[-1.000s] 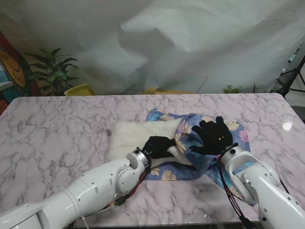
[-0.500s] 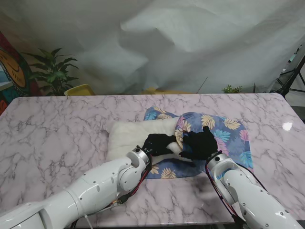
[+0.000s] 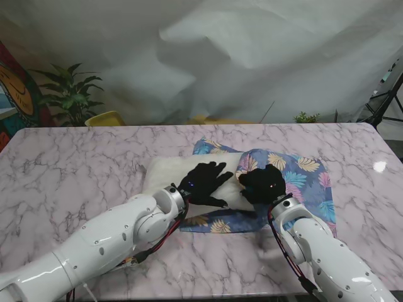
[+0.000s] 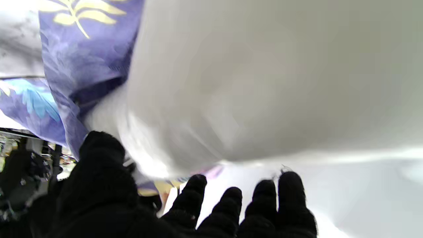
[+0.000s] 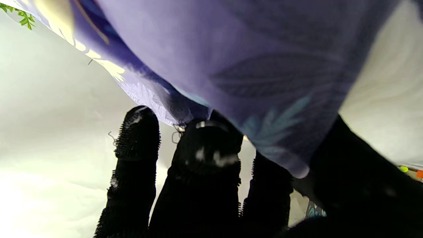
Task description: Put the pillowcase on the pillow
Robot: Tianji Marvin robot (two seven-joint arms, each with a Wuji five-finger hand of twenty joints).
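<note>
Sliding pillow into pillowcase, roughly a third in.
Left hand rests spread-fingered on the white pillow mid-table, holding nothing; right hand fingers look pinched on the floral pillowcase opening edge just beside it. Pillow's right end sits inside the case, left portion bare. Left to do, judging by this: draw case over the rest, straighten.

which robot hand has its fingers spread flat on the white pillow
The left robot hand: fingers splayed on the pillow. The right robot hand is bunched on the floral pillowcase.
</note>
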